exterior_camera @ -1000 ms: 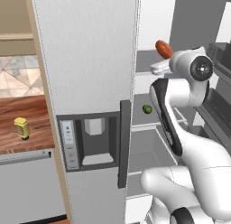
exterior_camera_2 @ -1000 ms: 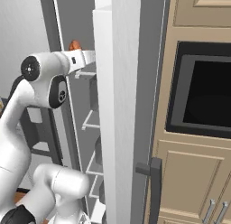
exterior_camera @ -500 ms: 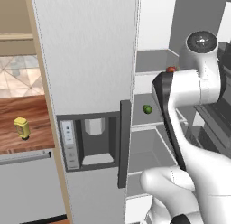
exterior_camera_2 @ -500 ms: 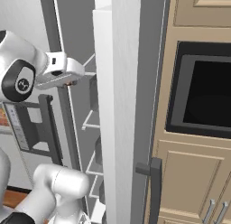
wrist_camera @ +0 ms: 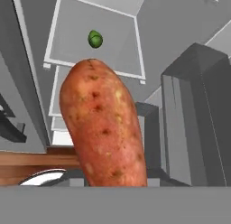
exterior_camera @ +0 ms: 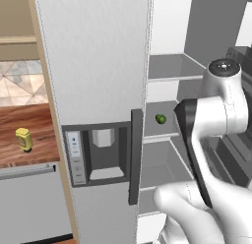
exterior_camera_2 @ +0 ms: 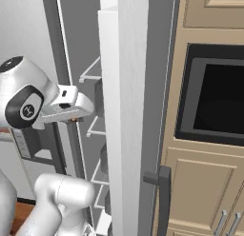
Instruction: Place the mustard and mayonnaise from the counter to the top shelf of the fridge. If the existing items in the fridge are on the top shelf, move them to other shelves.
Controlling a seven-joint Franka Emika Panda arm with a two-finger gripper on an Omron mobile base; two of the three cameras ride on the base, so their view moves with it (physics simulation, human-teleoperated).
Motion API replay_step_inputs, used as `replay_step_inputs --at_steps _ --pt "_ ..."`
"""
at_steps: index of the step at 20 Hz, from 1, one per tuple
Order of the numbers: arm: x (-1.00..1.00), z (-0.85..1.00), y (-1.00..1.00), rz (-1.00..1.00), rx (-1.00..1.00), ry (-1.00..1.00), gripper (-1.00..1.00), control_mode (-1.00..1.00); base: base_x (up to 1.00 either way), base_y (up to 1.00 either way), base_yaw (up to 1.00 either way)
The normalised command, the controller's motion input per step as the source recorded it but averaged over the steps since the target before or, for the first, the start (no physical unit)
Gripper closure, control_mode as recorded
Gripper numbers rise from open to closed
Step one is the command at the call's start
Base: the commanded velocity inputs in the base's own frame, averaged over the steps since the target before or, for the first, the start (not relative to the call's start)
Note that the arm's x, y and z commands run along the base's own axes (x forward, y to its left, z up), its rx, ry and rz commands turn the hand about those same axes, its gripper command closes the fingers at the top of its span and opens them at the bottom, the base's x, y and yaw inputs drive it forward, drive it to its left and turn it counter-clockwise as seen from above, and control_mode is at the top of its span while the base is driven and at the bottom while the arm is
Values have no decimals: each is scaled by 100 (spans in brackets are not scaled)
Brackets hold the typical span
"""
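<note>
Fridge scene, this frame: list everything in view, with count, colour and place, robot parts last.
sweet potato: one, reddish-brown, held in the pincer, close to the hand camera
lime: one, green, on a middle fridge shelf
mustard: one, yellow, on the wooden counter left of the fridge
fridge: one, light grey, right door open, dispenser in the closed left door
oven: one, black, built into beige cabinets right of the fridge
arm: one, white with dark joints, in front of the open fridge
pincer: one, closed on the sweet potato
</note>
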Motion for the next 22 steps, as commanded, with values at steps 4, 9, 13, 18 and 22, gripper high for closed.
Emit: replay_step_inputs --at_steps 4,9,13,18,22 --pt "12 -57 -24 -13 28 -9 100 -100 0 0 0" --pt "62 -26 0 -12 7 -1 100 -100 0 0 0" --pt "64 -19 1 -5 1 1 100 -100 0 0 0" --pt "48 -21 0 0 7 1 100 -100 0 0 0" --pt "29 -25 -14 9 16 3 100 -100 0 0 0"
